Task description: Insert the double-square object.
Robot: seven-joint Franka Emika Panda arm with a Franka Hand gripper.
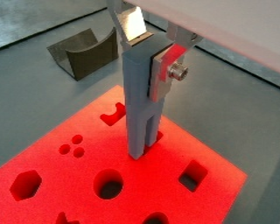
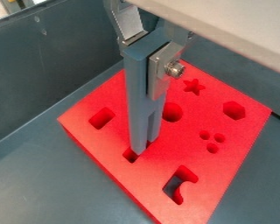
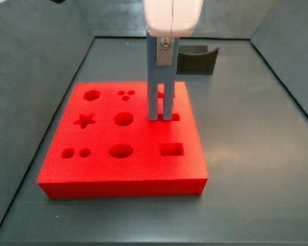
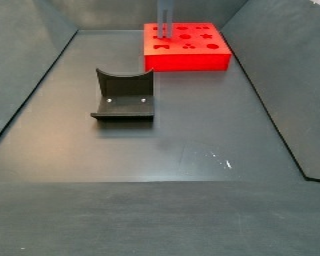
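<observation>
The hand (image 3: pixel 162 43) sits top centre in a side view, clamped on the double-square object (image 3: pixel 162 82), which stands upright with its two prongs right at a slot in the red board (image 3: pixel 118 178). Both wrist views show the silver fingers (image 1: pixel 171 61) pinching its upper end. The dark olive notched block (image 4: pixel 123 97) sits well apart on the worktop (image 4: pixel 176 190), left of centre.

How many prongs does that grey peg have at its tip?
2, side by side at the lower end of the peg: one prong nearer the middle of the board, the other nearer its edge. Their tips meet the board. The claw grips the peg's top, above the board.
</observation>
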